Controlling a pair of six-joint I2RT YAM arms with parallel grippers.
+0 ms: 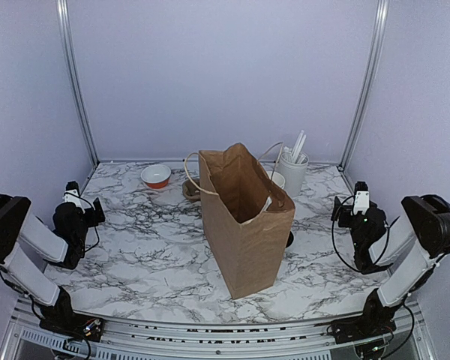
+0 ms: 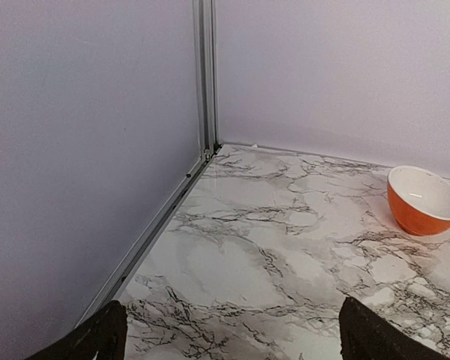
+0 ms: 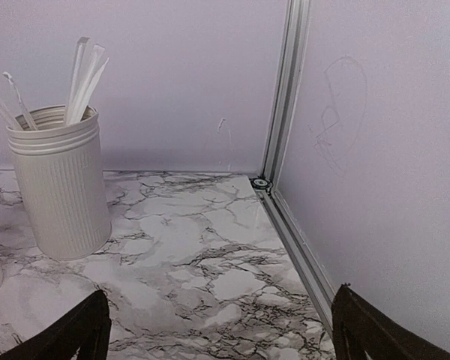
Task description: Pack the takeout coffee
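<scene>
The takeout coffee cup (image 1: 277, 180) stands upright at the back of the table, right of centre. It is half hidden behind the brown paper bag (image 1: 247, 232) and sits just beside the ribbed white cup (image 1: 292, 177). In the right wrist view only a sliver of it shows at the left edge, smooth white paper with dark lettering low down. The ribbed cup is a matte cylinder holding flat white stirrers (image 1: 297, 146). The creased bag stands open in mid-table with cord handles. A dark rounded piece (image 1: 289, 240) peeks out at its right foot, too hidden to identify. A glossy orange bowl (image 1: 156, 176) with a white inside sits back left. The table (image 1: 135, 247) is white marble-patterned with grey veins. Plain lilac walls (image 1: 225, 75) enclose it, joined by aluminium posts (image 1: 75, 82). The left gripper (image 2: 232, 334) and right gripper (image 3: 217, 330) hover at the sides, fingers spread wide, holding nothing.
</scene>
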